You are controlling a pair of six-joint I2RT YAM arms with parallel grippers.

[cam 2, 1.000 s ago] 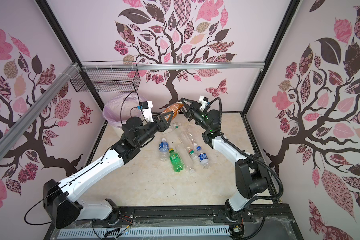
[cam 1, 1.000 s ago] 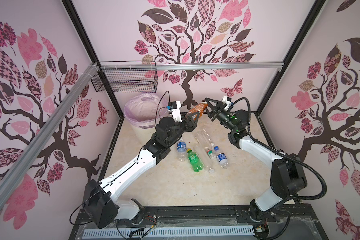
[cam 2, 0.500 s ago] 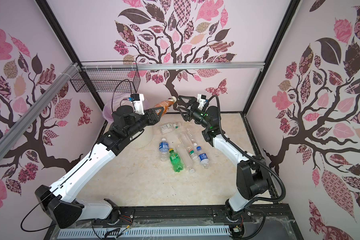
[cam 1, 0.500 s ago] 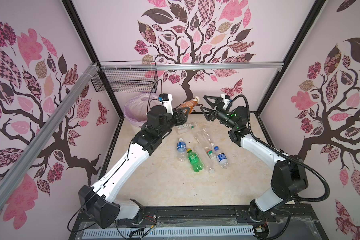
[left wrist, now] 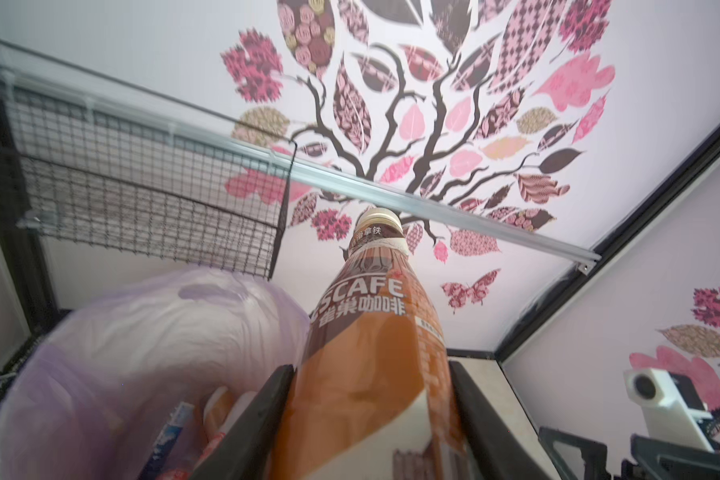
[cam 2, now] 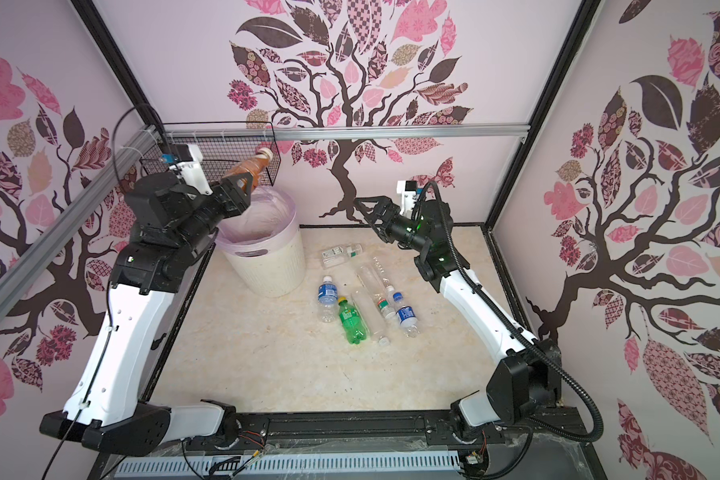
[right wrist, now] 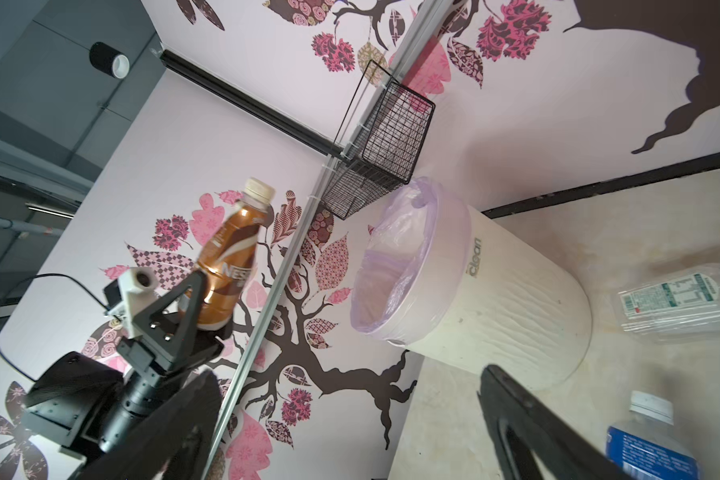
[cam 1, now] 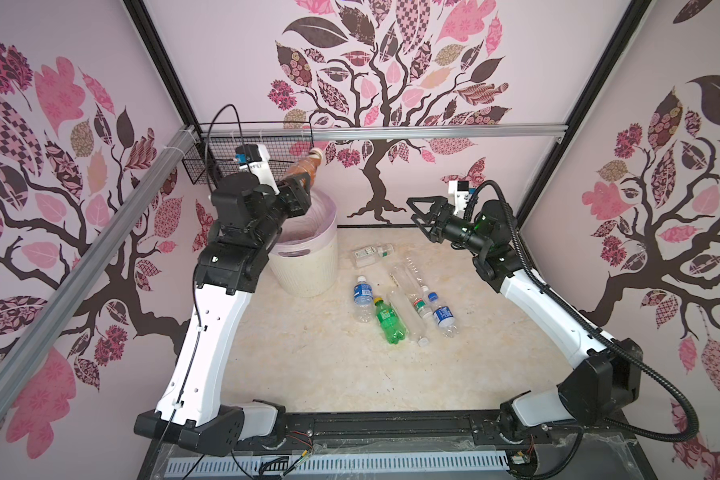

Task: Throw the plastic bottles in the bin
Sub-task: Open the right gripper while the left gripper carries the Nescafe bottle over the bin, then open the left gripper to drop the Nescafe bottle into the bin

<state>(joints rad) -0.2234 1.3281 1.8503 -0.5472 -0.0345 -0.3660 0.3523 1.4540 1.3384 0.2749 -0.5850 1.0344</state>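
Note:
My left gripper point(cam 1: 301, 185) point(cam 2: 242, 183) point(left wrist: 371, 370) is shut on a brown-wrapped coffee bottle point(cam 1: 307, 167) point(cam 2: 249, 166) point(left wrist: 375, 332) point(right wrist: 229, 257), holding it by its lower body, cap tilted up, above the bin point(cam 1: 304, 270) point(cam 2: 271, 266) point(right wrist: 495, 299). The bin is a cream ribbed bucket with a lilac bag point(left wrist: 142, 332), and some bottles lie inside. My right gripper point(cam 1: 418, 216) point(cam 2: 366, 216) point(right wrist: 346, 382) hangs open and empty at the back right. Several plastic bottles lie on the floor, among them a green one point(cam 1: 389, 320) point(cam 2: 352, 320) and a blue-labelled one point(cam 1: 362, 295).
A black wire basket point(cam 1: 258, 153) point(right wrist: 383, 141) hangs on the aluminium rail just behind the bin, close to the held bottle's cap. A flattened clear bottle point(cam 1: 368, 254) point(right wrist: 674, 303) lies between the bin and the right gripper. Patterned walls close in three sides.
The right gripper let go of the brown bottle and opened. The left arm swung the bottle left, from mid-air at the back centre to above the bin.

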